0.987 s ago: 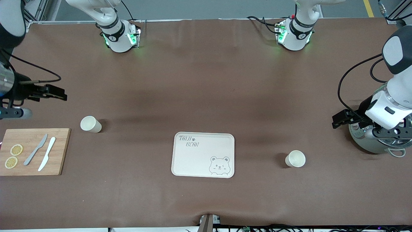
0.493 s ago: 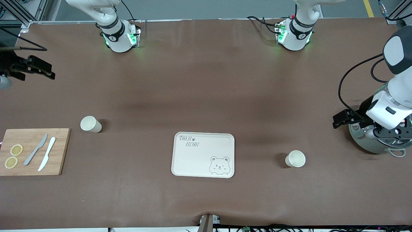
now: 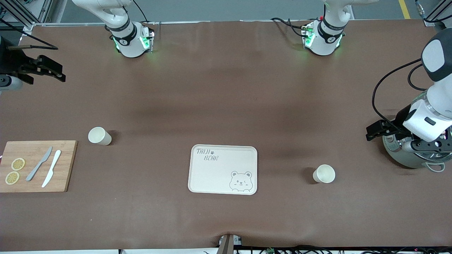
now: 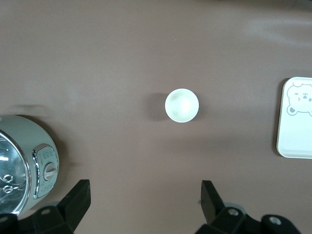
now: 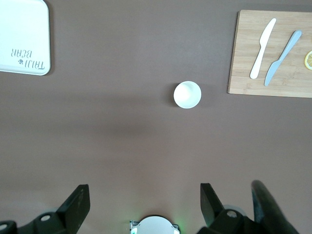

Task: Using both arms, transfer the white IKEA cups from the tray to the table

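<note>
Two white IKEA cups stand upright on the brown table. One cup (image 3: 100, 136) (image 5: 187, 94) is beside the wooden board, toward the right arm's end. The other cup (image 3: 323, 174) (image 4: 182, 105) stands toward the left arm's end, beside the cream bear-printed tray (image 3: 223, 169). My right gripper (image 3: 56, 70) (image 5: 145, 204) hangs open and empty over bare table near its end, well apart from its cup. Open and empty too, my left gripper (image 3: 371, 132) (image 4: 145, 204) is up next to the silver pot, apart from the other cup.
A wooden cutting board (image 3: 37, 165) (image 5: 273, 53) carries two knives and lemon slices at the right arm's end. A silver pot (image 3: 406, 157) (image 4: 24, 165) sits under the left arm. The tray's corner (image 4: 295, 119) (image 5: 22, 36) shows in both wrist views.
My right gripper has moved away from the cutting board toward the arms' bases. The left gripper has barely shifted. Cups and tray have not moved.
</note>
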